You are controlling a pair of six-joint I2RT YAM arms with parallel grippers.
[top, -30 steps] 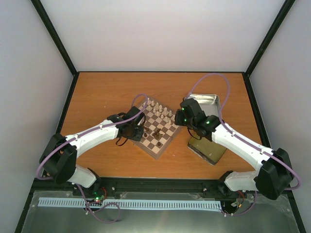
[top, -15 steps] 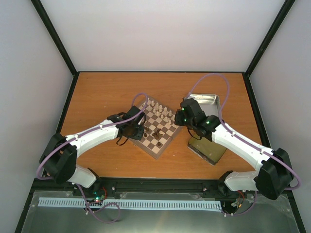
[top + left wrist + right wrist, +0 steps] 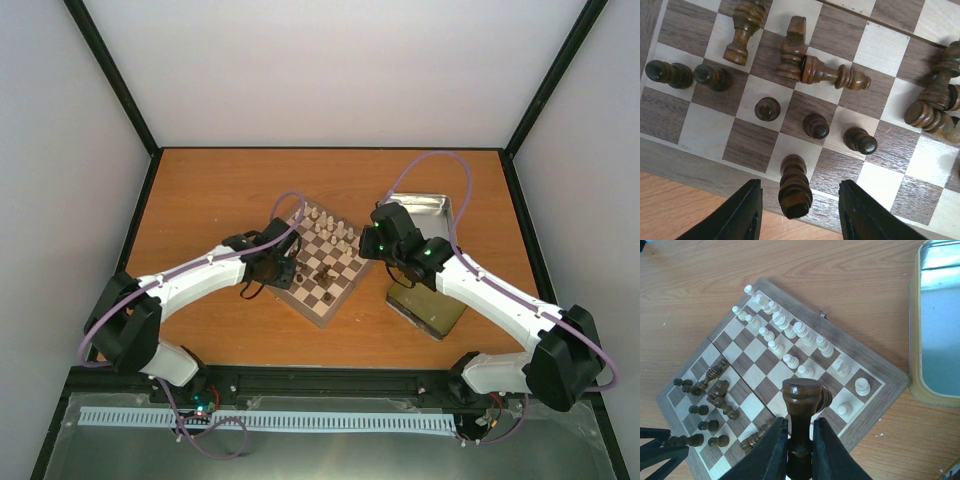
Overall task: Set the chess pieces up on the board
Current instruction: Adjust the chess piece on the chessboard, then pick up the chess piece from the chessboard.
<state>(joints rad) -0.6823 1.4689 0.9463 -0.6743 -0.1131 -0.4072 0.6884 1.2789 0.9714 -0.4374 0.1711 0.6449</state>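
Left pincer (image 3: 800, 187): released. I see both fingers standing apart from the standing dark piece (image 3: 795, 187), with a gap on each side.
Standing dark piece: upright between the left pincer's fingers, on the edge row of the board (image 3: 695, 162), right beside the rim.
Dark pawns (image 3: 816, 126): 3 upright just beyond the left fingertips.
Fallen dark pieces (image 3: 832, 75): several lie on their sides further ahead of the left pincer, and more lie off to its right.
Right pincer (image 3: 801, 422): clenched on the held dark piece (image 3: 801, 390), a tall one gripped upside down near its head with the wide base above the fingers.
Light chessmen (image 3: 790, 330): lined up in 2 rows on the board's far side, ahead of the right pincer.
Tin (image 3: 935, 330): on the bench (image 3: 840, 270), to the right of the right pincer.
Risk 1: if I pull the left pincer away at a slant, a finger could clip the standing piece and tip it over the rim onto the bench.
Risk 2: the fallen pieces cover squares, so setting the held piece down among them could roll one into the pawns.
Risk 3: the grip near the head may let the tall piece swing and land tilted.
Risk 4: both arms reach over 1 small board, so moving them together could make them collide.
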